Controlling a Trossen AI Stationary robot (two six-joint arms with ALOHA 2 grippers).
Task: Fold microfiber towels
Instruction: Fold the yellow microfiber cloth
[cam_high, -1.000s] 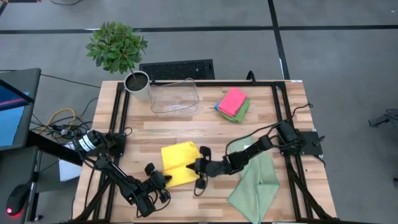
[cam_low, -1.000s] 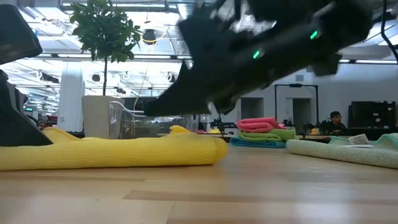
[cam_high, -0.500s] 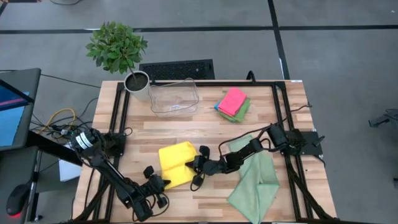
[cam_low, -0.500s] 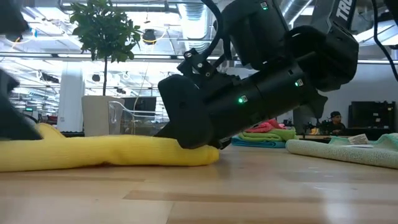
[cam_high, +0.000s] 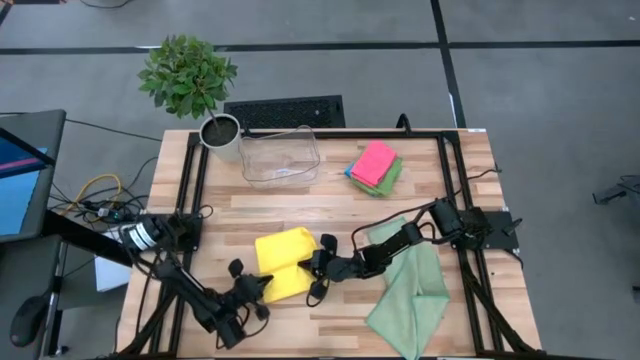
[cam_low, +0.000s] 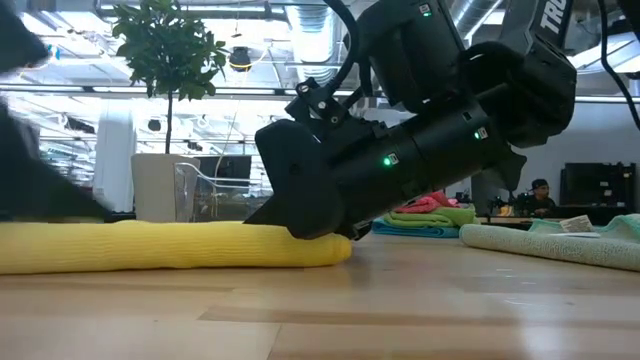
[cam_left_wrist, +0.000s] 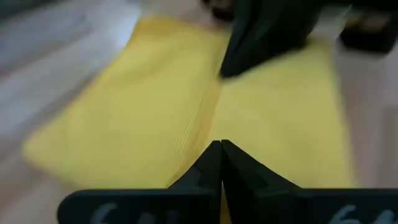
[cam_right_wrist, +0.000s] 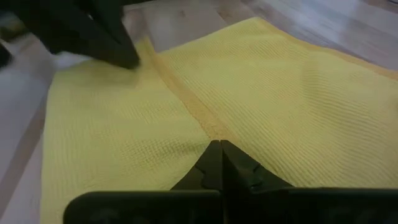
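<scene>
Yellow towel (cam_high: 284, 264) lies near the table's (cam_high: 330, 205) front middle in the high view, the left gripper (cam_high: 262, 287) at its front-left corner and the right gripper (cam_high: 303, 266) low at its right edge, both arms stretched inward. Low view adds the right gripper (cam_low: 300, 222) pressing the towel's (cam_low: 180, 247) folded top. Each wrist view shows closed fingers over the yellow towel (cam_left_wrist: 186, 118) (cam_right_wrist: 193, 109).

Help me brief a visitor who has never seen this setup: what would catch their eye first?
The yellow towel near the table's front middle, with both shut end effectors meeting on it: the left end effector at its left edge, the right end effector at its right side. Next, the pale green towel spread at front right and the pink-topped folded stack at the back right.
</scene>
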